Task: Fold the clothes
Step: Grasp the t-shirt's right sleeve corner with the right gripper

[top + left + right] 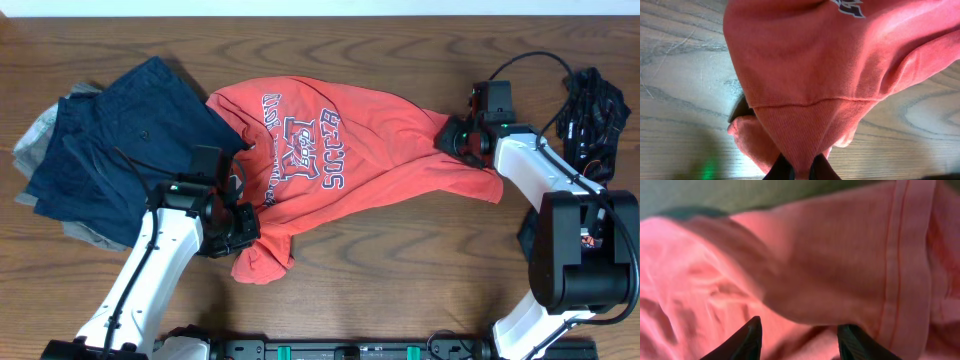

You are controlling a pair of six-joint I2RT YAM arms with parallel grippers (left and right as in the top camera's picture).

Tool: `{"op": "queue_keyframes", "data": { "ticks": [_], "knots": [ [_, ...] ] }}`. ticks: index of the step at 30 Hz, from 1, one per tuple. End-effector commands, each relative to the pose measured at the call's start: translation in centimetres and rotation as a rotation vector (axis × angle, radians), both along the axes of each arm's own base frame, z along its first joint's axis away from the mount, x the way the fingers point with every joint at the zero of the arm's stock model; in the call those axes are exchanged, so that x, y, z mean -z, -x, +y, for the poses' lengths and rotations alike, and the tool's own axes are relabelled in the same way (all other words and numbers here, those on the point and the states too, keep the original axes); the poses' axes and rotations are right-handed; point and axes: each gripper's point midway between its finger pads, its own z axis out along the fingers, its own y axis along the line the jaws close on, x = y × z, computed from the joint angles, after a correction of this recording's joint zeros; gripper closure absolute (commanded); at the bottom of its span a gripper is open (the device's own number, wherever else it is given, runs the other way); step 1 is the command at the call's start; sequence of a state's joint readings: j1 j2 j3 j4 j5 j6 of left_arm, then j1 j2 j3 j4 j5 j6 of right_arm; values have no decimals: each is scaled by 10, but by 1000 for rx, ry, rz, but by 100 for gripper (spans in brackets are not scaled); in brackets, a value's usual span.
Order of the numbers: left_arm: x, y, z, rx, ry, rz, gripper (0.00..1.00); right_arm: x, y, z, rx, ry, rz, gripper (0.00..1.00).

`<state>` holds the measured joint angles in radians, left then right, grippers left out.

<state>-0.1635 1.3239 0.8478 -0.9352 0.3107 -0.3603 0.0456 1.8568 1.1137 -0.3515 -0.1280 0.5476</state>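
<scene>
A red T-shirt (pixel 340 150) with blue and white lettering lies crumpled across the middle of the table. My left gripper (pixel 240 228) is shut on a fold of its sleeve, and the pinched red cloth (pixel 800 135) fills the left wrist view between the fingers (pixel 799 170). My right gripper (pixel 455 137) sits at the shirt's right end. Its fingers (pixel 800 335) are partly open over the red fabric (pixel 830 275), with a stitched hem band at the right.
A pile of dark blue garments (pixel 110 140) over grey cloth lies at the left of the wooden table (pixel 400 270). A black bundle of cloth (pixel 595 110) sits at the far right edge.
</scene>
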Motion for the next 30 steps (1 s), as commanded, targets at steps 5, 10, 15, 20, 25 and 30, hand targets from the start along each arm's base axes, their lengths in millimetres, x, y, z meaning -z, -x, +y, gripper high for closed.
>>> {"op": "queue_keyframes", "data": {
  "ticks": [5, 10, 15, 20, 25, 30],
  "knots": [
    [-5, -5, 1, 13, -3, -26, 94, 2, -4, -10, -14, 111, -12, 51],
    [-5, -5, 1, 13, -3, -26, 94, 14, -3, -10, -12, 119, 9, 61],
    [-5, -5, 1, 13, -3, -26, 94, 12, -11, -12, -4, 131, -21, 99],
    [-5, -7, 1, 13, -2, -30, 94, -10, -41, -14, 15, 126, -154, 99],
    [-5, -9, 1, 13, -1, -39, 94, -55, -81, -37, 98, 201, -306, 99],
    [-6, -11, 0, 12, 0, -48, 94, -82, -92, -40, 68, 203, -308, 98]
  ]
}}
